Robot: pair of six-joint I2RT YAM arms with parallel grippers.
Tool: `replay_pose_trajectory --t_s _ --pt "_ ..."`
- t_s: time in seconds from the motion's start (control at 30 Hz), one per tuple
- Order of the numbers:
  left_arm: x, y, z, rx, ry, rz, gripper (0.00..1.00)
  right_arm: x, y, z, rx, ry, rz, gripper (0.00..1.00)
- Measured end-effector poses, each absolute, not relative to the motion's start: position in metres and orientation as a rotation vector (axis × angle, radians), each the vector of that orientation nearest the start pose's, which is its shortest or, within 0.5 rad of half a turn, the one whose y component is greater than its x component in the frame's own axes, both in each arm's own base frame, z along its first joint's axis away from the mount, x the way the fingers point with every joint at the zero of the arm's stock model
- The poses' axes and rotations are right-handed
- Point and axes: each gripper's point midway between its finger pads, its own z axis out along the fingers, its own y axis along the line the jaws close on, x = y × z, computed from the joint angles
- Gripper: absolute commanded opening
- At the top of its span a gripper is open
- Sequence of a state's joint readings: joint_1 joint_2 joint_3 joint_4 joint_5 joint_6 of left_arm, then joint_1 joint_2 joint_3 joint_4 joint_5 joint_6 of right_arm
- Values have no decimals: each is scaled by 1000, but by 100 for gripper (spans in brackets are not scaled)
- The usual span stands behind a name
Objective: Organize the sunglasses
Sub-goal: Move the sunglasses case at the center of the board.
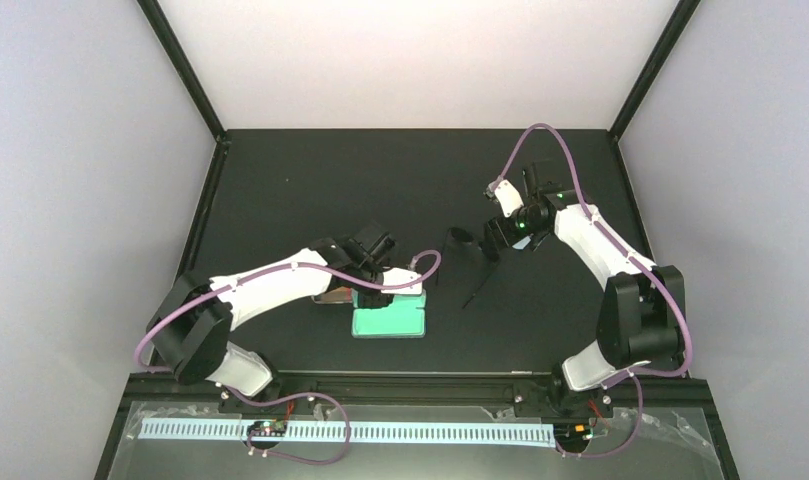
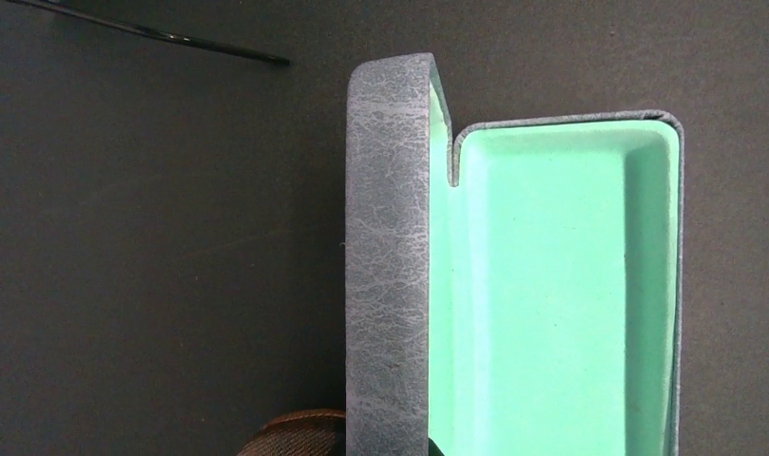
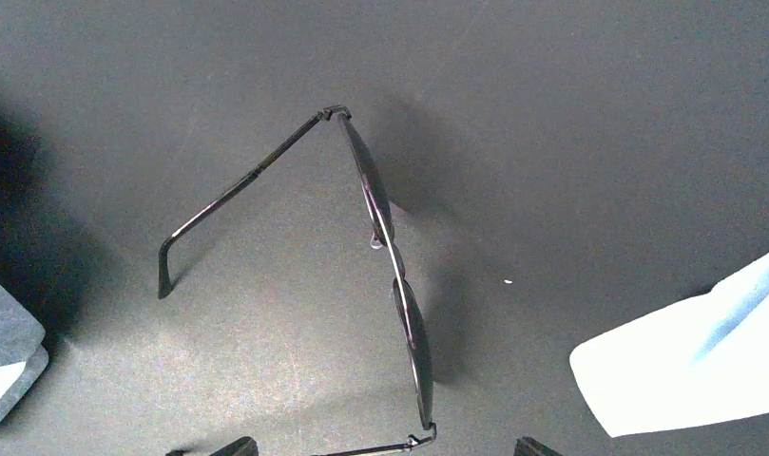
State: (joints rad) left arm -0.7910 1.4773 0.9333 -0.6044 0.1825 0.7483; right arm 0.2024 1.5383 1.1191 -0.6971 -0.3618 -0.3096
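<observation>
Step in hand: getting hold of the black sunglasses (image 3: 388, 249) so they can go into the open glasses case (image 2: 390, 285). They stand near the middle of the table (image 1: 310, 190), a bit right of centre, close beside the case, which sits left of centre toward the near edge.

My right gripper (image 3: 385, 446) is wide open with nothing gripped, its fingertips either side of the near hinge. My left gripper (image 1: 375, 262) hangs over the case; I cannot tell how far open it is or whether it holds anything.

The arms are unfolded and seem to point at the near edge; the front's long axis seems to run left-right.

Next I'd say: close on the frame, fold the arms, then line the long axis up with the case's. A light blue cloth (image 3: 684, 370) lies just beside the sunglasses.
</observation>
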Motion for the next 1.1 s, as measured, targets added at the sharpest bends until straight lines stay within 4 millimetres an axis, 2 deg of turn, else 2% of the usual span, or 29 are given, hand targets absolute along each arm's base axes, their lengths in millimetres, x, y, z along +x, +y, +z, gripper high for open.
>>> replay_pose_trajectory --t_s 0.43,1.1 --pt "226 -251 75 -2599 -2497 151 7 343 133 121 -777 2522 449 72" --pt "242 -237 76 -2632 -2500 31 6 343 132 121 -778 2524 449 73"
